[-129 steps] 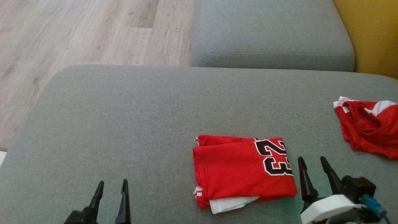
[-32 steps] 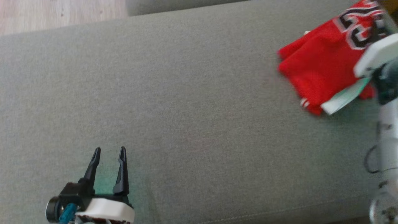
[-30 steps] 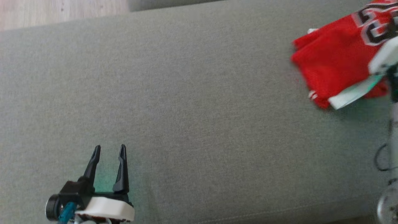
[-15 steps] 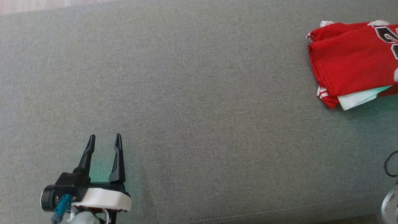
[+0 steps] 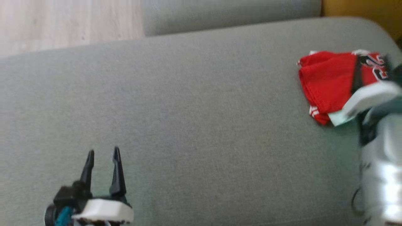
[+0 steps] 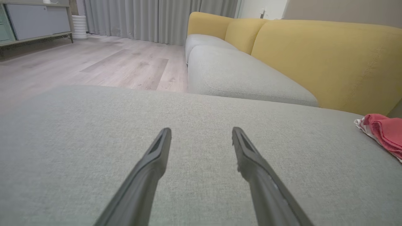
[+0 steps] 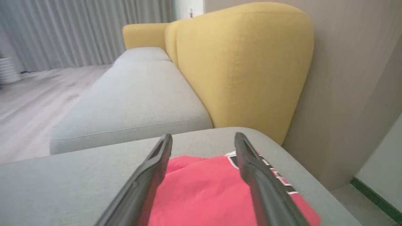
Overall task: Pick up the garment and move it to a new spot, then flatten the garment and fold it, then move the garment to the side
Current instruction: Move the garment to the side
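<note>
Garment [image 5: 326, 81]: folded, on cushion [image 5: 201, 110], right end.
Left gripper [image 5: 103, 150]: jaws wide, empty.
Right gripper [image 7: 203, 136]: jaws wide, over garment.

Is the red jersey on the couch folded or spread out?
Folded. The red jersey lies as a compact rectangle, layered edges stacked at its near corner, on the grey cushion.

The garment [image 5: 325, 80] is a red jersey, folded into a compact, roughly rectangular stack. It lies flat on the grey cushion [image 5: 188, 110], close to the cushion's far right corner. Black numerals edged in white show on its top layer toward the right. The head view is blurred there, so the digits are perhaps a 23. A white layer peeks out from under the red at the near edge, and white-striped trim shows at the near left corner.
</note>
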Motion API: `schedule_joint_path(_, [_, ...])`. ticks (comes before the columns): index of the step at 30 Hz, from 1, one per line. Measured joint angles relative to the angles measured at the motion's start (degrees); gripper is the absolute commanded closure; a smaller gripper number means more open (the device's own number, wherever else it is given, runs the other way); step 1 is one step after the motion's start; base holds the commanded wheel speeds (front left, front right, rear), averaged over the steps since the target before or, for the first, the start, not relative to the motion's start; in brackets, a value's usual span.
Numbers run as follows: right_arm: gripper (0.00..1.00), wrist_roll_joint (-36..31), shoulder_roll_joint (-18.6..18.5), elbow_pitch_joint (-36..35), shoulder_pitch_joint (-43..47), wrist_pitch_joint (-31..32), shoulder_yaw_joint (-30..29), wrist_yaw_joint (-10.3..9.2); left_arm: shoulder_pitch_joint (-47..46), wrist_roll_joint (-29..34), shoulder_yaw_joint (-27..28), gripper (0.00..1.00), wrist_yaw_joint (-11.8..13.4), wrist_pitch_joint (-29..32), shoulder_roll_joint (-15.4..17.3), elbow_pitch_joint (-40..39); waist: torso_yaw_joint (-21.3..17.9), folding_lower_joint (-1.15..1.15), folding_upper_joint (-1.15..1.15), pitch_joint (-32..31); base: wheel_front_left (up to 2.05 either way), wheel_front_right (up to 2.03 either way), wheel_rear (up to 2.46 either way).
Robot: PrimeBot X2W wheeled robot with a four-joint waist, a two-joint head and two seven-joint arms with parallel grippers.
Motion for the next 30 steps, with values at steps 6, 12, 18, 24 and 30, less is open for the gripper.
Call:
schedule_joint_path(6, [0.0, 4.9, 2.35, -3.42, 11.39, -4.34, 7.47, 0.0, 4.02, -0.56, 0.02, 0.0, 0.43, -0.04, -0.62, 1.31, 2.32, -0.01, 0.0, -4.73, 0.0, 0.0, 0.0])
schedule_joint_path(12, [0.0, 13.0, 3.0, -10.34, 22.54, -6.93, 15.55, 0.0, 6.23, -0.94, 0.1, 0.0, 1.02, -0.04, -0.77, 1.46, 5.94, -0.01, 0.0, -7.32, 0.0, 0.0, 0.0])
schedule_joint_path(18, [0.0, 20.92, 3.49, -19.04, 34.54, -7.99, 20.33, 0.0, 8.68, -0.94, 0.19, 0.0, 1.4, -0.04, -0.8, 2.08, 8.76, 0.0, 0.0, -9.84, 0.0, 0.0, 0.0])
schedule_joint_path(24, [0.0, 22.04, 3.56, -24.52, 42.66, -8.51, 21.54, 0.0, 9.32, -0.86, -0.43, 0.0, 1.4, 0.05, -0.67, 2.25, 9.61, 0.0, 0.0, -11.48, 0.0, 0.0, 0.0])
schedule_joint_path(30, [0.0, 22.65, 3.6, -26.46, 46.34, -8.53, 22.56, 0.0, 9.65, -0.59, -1.46, 0.0, 1.36, 0.29, -0.6, 2.57, 9.15, 0.01, 0.0, -12.26, 0.0, 0.0, 0.0])
